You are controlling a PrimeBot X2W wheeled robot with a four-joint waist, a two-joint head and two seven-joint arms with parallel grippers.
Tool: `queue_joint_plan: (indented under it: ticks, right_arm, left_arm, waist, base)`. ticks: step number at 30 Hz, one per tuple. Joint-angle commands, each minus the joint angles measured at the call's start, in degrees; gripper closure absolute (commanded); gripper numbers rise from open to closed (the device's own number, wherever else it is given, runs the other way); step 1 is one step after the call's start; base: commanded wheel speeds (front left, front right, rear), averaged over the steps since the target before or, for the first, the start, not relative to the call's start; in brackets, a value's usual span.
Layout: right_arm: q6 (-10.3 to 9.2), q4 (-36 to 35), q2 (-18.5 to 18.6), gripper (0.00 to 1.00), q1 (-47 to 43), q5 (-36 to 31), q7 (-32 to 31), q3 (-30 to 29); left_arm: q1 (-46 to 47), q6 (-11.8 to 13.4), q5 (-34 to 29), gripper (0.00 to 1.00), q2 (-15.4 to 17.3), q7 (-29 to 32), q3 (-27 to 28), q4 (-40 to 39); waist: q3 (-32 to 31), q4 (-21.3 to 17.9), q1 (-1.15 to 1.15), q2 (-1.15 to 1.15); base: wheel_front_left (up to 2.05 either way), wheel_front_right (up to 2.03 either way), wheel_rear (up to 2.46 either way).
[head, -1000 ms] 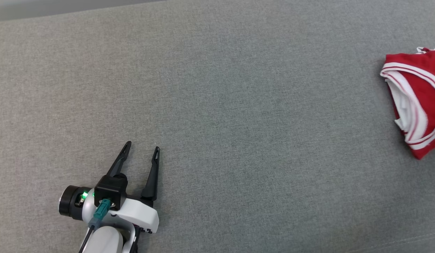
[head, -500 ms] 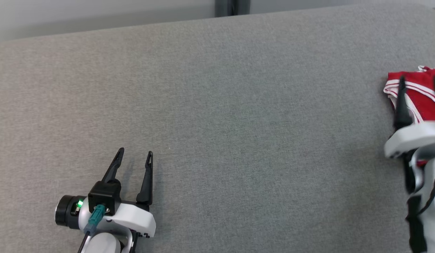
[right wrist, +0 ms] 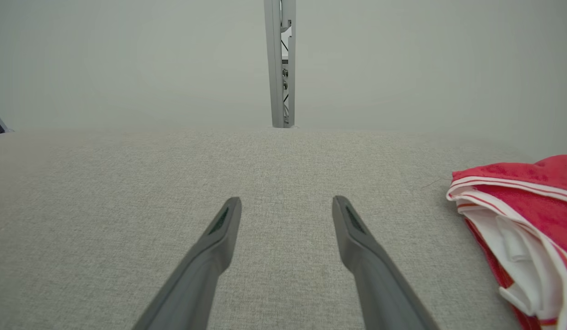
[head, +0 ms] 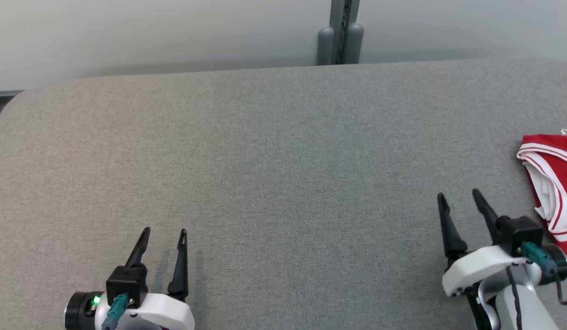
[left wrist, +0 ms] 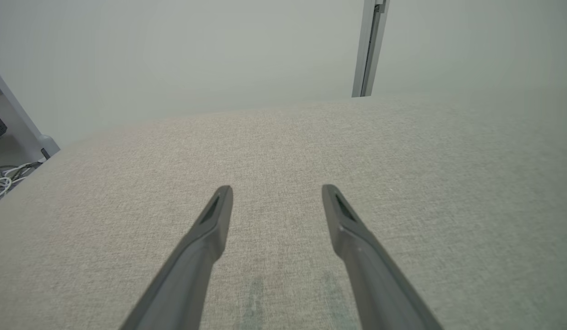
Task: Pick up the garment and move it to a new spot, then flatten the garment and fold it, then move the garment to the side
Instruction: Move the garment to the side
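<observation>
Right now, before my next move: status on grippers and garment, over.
Left gripper open, empty, over grey cushion. Right gripper open, empty, beside red-and-white garment, not touching. Garment folded at cushion's right side. Nothing between them.

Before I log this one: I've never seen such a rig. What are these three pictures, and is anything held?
It is a two-armed robot. The wide picture comes from a camera on its head, looking down at a grey padded surface. Its left pincer sits lower left, its right pincer lower right, each with two dark fingers. The other two pictures come from wrist cameras looking along each pincer's fingers. A folded red and white garment lies to the right of the right pincer, whose fingers do not touch it. Both pincers are open and hold nothing.
</observation>
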State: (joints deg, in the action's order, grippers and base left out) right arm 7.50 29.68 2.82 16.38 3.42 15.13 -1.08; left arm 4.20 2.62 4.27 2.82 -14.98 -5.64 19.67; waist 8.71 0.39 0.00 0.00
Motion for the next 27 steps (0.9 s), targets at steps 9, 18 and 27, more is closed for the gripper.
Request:
queue_joint_plan:
  ticks: [9, 18, 27]
  right_arm:
    - [-0.02, -1.6, 0.3, 0.0, -5.6, 3.0, -0.1, 4.5]
    - [-0.02, -2.6, 0.3, 0.0, -8.1, 0.8, -0.1, 4.6]
    - [-0.02, -4.6, 0.3, 0.0, -9.6, -0.2, -0.1, 3.6]
  left_arm:
    - [-2.9, 1.2, 1.8, 0.0, 0.2, -0.3, 2.1, 0.0]
    - [-5.2, 1.8, 2.3, 0.0, 0.2, -0.3, 3.4, 0.1]
    - [-6.2, 1.8, 2.7, 0.0, 0.2, -0.3, 5.0, 0.3]
  waist:
    - [-4.3, 0.8, 0.0, 0.0]
    - [-7.6, 0.3, 0.0, 0.0]
    - [-9.1, -0.1, 0.0, 0.0]
  base:
    - [0.0, 0.0, 0.0]
    - [0.0, 0.0, 0.0]
    - [0.0, 0.0, 0.0]
